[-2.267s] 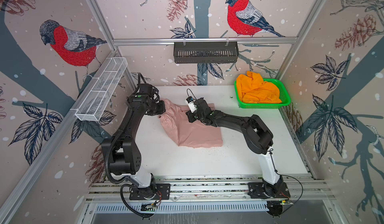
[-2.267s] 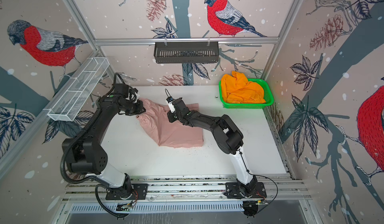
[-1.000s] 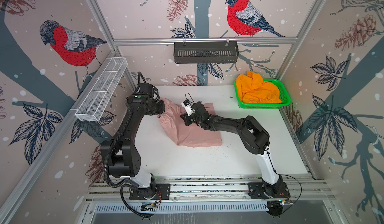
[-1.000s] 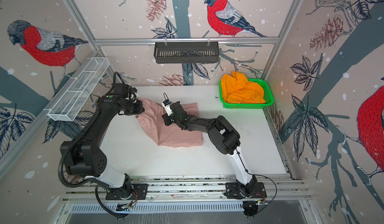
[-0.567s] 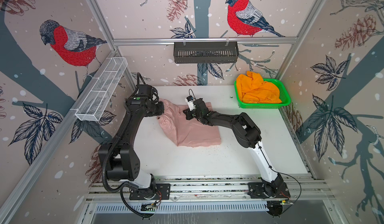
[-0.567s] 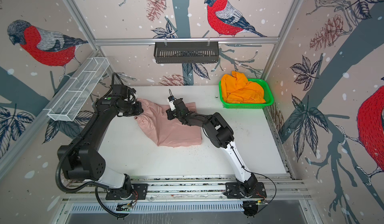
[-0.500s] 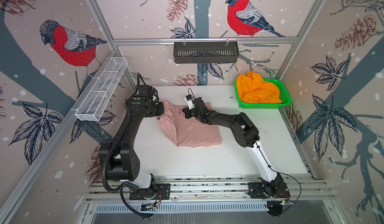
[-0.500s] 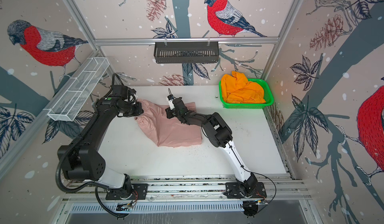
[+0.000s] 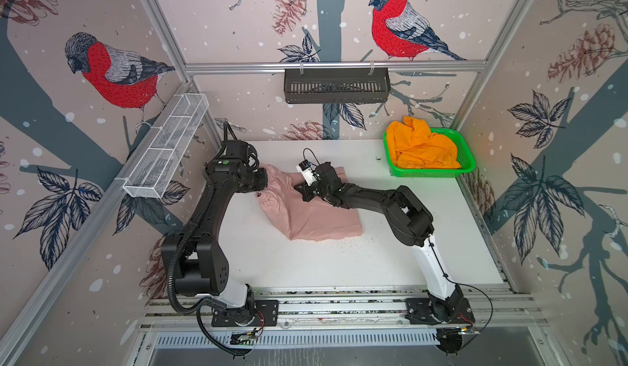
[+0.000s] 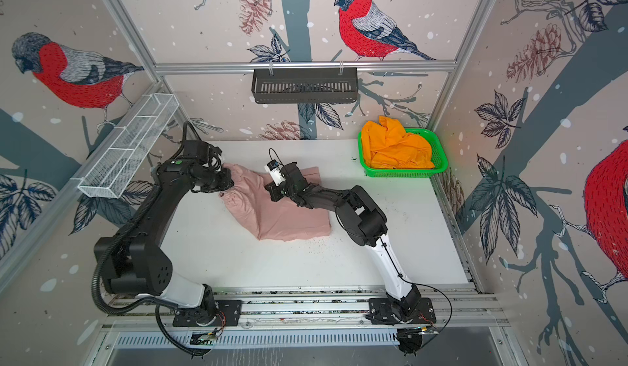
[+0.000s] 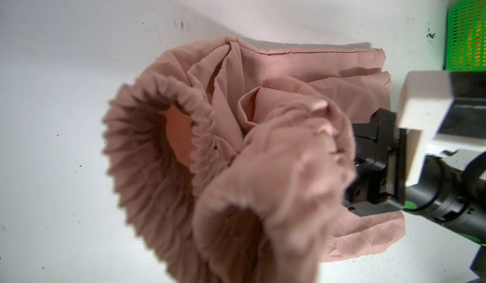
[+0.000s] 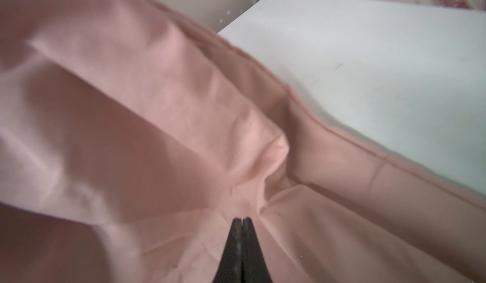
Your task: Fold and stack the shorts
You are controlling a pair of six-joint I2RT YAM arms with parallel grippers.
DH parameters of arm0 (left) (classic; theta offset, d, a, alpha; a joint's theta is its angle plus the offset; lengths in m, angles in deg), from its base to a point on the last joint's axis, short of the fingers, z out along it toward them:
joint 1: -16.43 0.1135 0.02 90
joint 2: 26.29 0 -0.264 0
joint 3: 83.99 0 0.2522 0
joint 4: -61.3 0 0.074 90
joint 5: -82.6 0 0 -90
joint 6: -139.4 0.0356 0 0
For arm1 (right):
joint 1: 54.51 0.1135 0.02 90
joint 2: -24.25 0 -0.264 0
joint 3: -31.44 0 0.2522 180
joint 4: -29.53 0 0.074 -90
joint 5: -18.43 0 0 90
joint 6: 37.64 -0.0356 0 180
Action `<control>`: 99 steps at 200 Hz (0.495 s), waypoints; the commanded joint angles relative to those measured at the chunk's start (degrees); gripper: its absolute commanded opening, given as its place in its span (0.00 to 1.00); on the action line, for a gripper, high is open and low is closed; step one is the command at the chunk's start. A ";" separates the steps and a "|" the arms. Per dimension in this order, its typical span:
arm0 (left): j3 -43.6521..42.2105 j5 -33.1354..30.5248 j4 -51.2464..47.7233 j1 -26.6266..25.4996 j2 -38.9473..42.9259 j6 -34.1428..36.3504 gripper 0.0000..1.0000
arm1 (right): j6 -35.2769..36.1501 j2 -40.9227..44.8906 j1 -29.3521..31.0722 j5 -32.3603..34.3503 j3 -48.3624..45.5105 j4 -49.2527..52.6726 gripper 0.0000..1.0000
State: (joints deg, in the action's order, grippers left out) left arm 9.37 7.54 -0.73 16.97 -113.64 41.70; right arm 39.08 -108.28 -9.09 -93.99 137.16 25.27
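Bullfinch and pinecone wallpaper surrounds a white bench (image 9: 306, 262). The pink shorts (image 9: 316, 218) lie rumpled toward its back middle, with the gathered waistband lifted at the left arm and the legs spread flat below the right arm. The left tool (image 9: 262, 183) is buried in that waistband, clamped on the bunched cloth. The right tool (image 12: 242, 220) is held empty just above the same pink shorts, its black tips pressed together. The orange shorts (image 9: 421, 146) sit heaped in the green basket (image 9: 431, 173) at the far right corner. Lettering on the right arm's wrist camera (image 11: 426, 105) is too blurred to read.
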 commanded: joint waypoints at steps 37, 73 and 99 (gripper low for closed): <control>2.22 -0.99 -1.78 0.31 0.43 0.46 0.00 | -3.04 -6.43 -1.36 -4.39 4.60 -0.94 0.03; 1.65 -1.06 -2.43 0.26 0.36 0.72 0.00 | -9.98 -10.17 -3.54 -5.61 8.43 -5.82 0.02; 1.66 -1.32 -2.60 0.31 0.30 0.98 0.00 | -14.54 -13.51 -4.30 -7.51 11.80 -8.04 0.02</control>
State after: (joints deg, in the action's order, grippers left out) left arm 10.90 6.34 -2.31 17.10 -113.62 41.85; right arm 30.36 -119.71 -13.19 -99.21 146.41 21.78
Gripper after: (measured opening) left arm 0.122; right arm 0.047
